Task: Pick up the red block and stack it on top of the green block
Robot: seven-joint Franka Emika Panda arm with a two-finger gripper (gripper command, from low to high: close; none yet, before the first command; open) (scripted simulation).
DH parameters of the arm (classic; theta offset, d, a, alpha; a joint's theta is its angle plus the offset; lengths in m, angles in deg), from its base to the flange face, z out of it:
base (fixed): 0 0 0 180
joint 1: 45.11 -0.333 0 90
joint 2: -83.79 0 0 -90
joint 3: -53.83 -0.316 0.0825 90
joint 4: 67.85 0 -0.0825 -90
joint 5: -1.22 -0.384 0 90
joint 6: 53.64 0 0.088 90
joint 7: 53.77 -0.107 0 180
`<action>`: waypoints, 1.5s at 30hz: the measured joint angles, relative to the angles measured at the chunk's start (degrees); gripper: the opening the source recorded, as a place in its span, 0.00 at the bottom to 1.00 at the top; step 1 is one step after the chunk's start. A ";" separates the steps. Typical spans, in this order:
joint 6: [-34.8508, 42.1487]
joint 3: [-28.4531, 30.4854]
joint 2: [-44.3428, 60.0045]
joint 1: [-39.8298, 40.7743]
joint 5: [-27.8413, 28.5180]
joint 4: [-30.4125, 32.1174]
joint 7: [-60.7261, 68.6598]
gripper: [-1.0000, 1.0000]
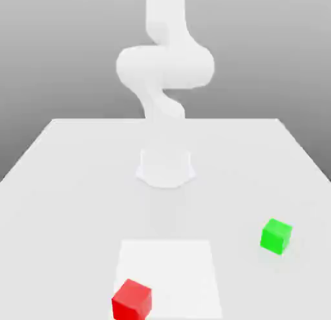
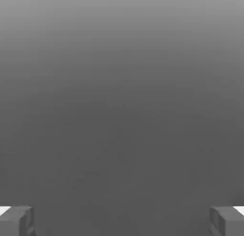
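Red block (image 1: 132,300), green block (image 1: 276,236), seemingly white table (image 1: 77,183)

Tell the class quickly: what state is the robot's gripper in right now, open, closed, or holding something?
Gripper: open, fingers wide apart, nothing held between them.
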 joint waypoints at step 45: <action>-19.29 -2.14 53.01 4.37 0.21 8.02 -13.87 0.00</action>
